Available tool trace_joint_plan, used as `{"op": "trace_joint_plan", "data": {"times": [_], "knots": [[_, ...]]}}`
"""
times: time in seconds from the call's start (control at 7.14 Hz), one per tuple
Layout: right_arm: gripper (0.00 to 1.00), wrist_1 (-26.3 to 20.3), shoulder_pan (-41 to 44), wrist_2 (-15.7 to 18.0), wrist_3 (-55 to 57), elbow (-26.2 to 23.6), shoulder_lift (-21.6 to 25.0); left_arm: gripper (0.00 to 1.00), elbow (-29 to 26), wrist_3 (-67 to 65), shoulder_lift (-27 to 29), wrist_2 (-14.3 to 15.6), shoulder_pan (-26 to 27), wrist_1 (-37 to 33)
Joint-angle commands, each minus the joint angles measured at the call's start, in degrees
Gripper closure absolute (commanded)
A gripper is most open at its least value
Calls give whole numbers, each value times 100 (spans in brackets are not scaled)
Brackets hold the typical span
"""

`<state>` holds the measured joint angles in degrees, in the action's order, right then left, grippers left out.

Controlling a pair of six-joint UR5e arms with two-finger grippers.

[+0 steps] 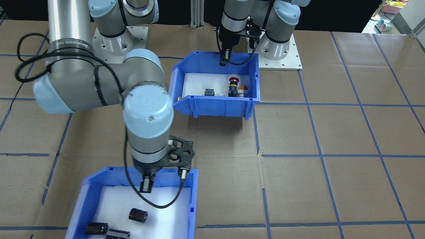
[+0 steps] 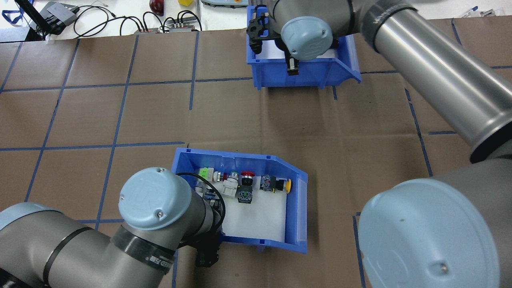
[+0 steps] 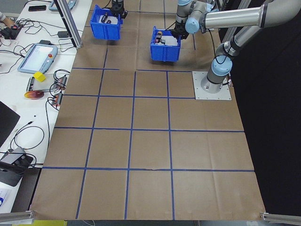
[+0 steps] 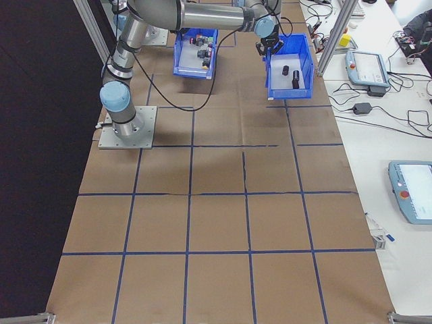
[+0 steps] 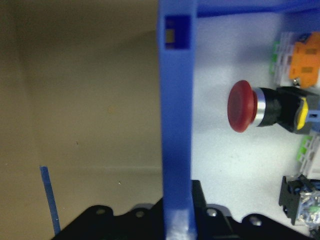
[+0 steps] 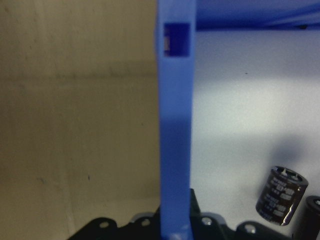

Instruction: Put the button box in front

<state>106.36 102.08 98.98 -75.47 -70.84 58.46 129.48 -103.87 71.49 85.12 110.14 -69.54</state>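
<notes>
Left gripper (image 1: 225, 57) clamped on button box (image 1: 215, 105) wall, blue bin, white floor, red mushroom button (image 5: 243, 106).

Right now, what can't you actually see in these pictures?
- Left gripper fingertips: the button box wall hides the outer one in the front view; the arm covers them overhead.
- Dark cylinders: lower ones cut by the front view's bottom edge.
- Switch labels: too small everywhere, blurred in the left wrist view.
</notes>
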Motion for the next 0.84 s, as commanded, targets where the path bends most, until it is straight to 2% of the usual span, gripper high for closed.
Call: {"op": "trace_joint_plan", "data": {"times": [0.0,0.14,0.28,0.56,0.7], "knots": [[93,-2,-975,-28,-791,-734,681,100,-272,1066,125,-29,-1069,-86],[93,-2,-1310,-28,-976,-1147,1015,100,-639,1227,589,-30,-1195,-51],[92,7,-1574,-28,-1318,-1534,1332,100,-1252,1246,1160,-30,-1205,-24],[92,-2,-1971,-10,-1898,-2377,1964,100,-2911,1081,2880,-100,-1109,37],[92,94,-1998,-2,-2136,-2791,2281,100,-3581,827,3549,-414,-1048,55]]}}
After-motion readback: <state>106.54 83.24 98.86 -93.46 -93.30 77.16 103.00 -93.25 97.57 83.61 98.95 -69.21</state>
